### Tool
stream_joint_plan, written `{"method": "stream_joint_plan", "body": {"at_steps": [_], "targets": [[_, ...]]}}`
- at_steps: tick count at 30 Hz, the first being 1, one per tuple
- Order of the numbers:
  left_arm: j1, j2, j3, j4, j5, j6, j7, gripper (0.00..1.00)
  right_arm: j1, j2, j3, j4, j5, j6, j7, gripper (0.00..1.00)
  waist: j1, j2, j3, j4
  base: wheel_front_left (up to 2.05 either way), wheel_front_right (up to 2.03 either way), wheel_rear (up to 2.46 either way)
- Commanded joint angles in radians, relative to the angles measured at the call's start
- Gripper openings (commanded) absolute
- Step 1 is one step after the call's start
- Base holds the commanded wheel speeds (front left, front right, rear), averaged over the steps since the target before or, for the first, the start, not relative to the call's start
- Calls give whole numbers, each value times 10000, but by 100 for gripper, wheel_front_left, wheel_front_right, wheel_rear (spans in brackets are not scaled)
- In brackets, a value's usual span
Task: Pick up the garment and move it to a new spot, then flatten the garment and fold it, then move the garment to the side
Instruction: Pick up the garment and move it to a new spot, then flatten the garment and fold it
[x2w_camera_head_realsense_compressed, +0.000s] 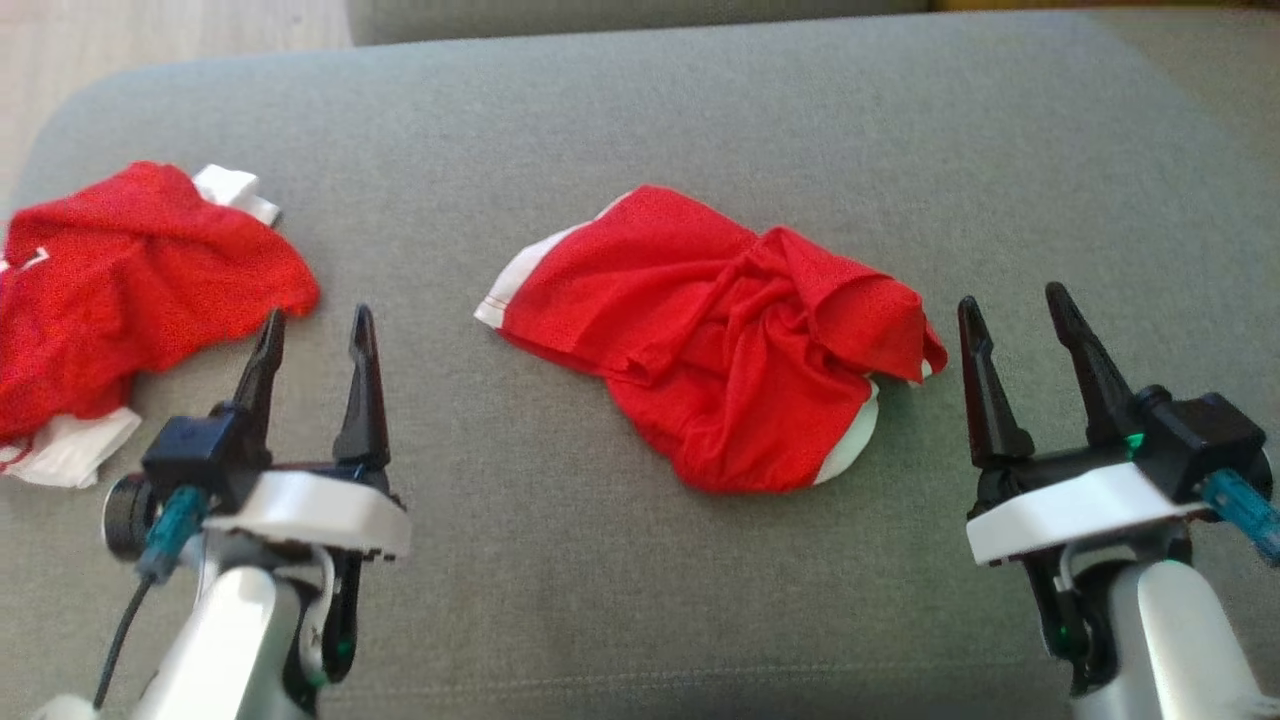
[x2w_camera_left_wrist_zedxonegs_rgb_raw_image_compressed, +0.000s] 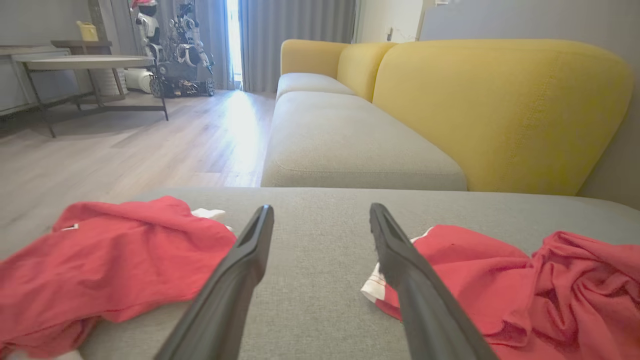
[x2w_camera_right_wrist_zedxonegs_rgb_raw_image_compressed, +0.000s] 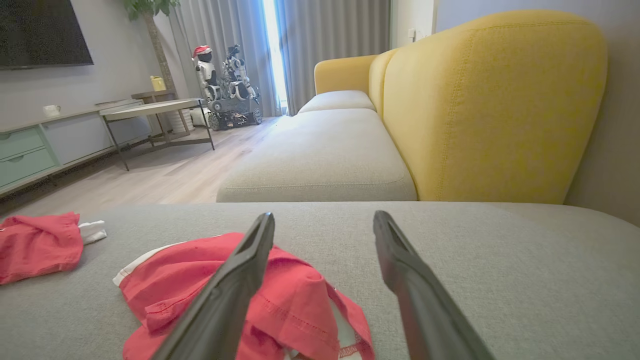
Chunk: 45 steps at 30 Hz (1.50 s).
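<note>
A crumpled red garment with white trim lies in the middle of the grey cushion; it also shows in the left wrist view and the right wrist view. My left gripper hovers open near the front left, between the two garments, holding nothing. My right gripper is open just right of the crumpled garment's right edge, its fingers empty.
A second red and white garment is bunched at the cushion's left end. A yellow-backed sofa stretches beyond. Wooden floor, a low table and another robot lie further off.
</note>
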Motion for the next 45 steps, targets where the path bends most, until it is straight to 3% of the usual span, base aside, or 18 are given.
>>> {"method": "stream_joint_plan", "body": {"at_steps": [1, 11, 19, 45], "targets": [[4, 281, 564, -531, 171, -52, -120, 100, 48, -36, 254, -329, -70, -7, 62, 100, 0, -1, -264, 147, 0, 0, 0], [1097, 334, 794, -769, 443, -284, -122, 100, 498, -35, 296, -172, -255, -7, 197, 100, 0, -1, -845, 106, 0, 0, 0], [1689, 350, 832, -791, 485, -231, -123, 100, 921, -35, 261, -186, -307, -7, 294, 100, 0, -1, -1220, 13, 0, 0, 0], [1651, 487, 646, -789, 417, -191, -82, 100, 982, -35, 229, -288, -163, -7, 302, 100, 0, -1, -1197, -22, 0, 0, 0]]}}
